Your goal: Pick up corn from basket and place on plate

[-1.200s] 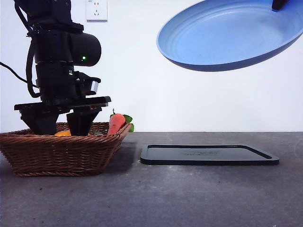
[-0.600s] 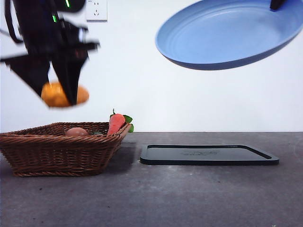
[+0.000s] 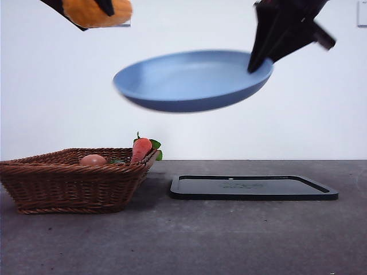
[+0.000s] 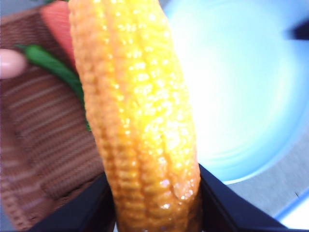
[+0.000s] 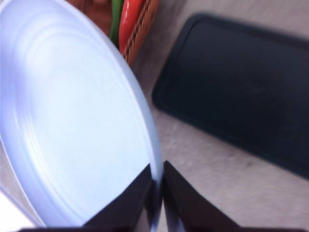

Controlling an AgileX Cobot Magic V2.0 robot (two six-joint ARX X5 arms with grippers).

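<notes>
The yellow-orange corn (image 3: 96, 11) hangs high at the top left of the front view, with my left gripper (image 4: 157, 203) shut on its ridged cob (image 4: 137, 121). Below it the brown wicker basket (image 3: 69, 183) rests on the table. My right gripper (image 5: 158, 186) is shut on the rim of the light-blue plate (image 5: 72, 121), holding it in the air. In the front view the plate (image 3: 192, 80) floats mid-picture, nearly level, with the right gripper (image 3: 265, 62) at its right rim. The corn is higher than the plate and to its left.
In the basket lie a red-orange carrot with green leaves (image 3: 141, 149) and a small round peach-orange item (image 3: 93, 160). A flat black rectangular tray (image 3: 252, 187) lies on the table right of the basket. A green pod (image 4: 53, 67) shows in the basket too.
My left gripper has lifted the corn out of the basket up to the picture's top. The right gripper has brought the plate down and leftward, turning it closer to level.
</notes>
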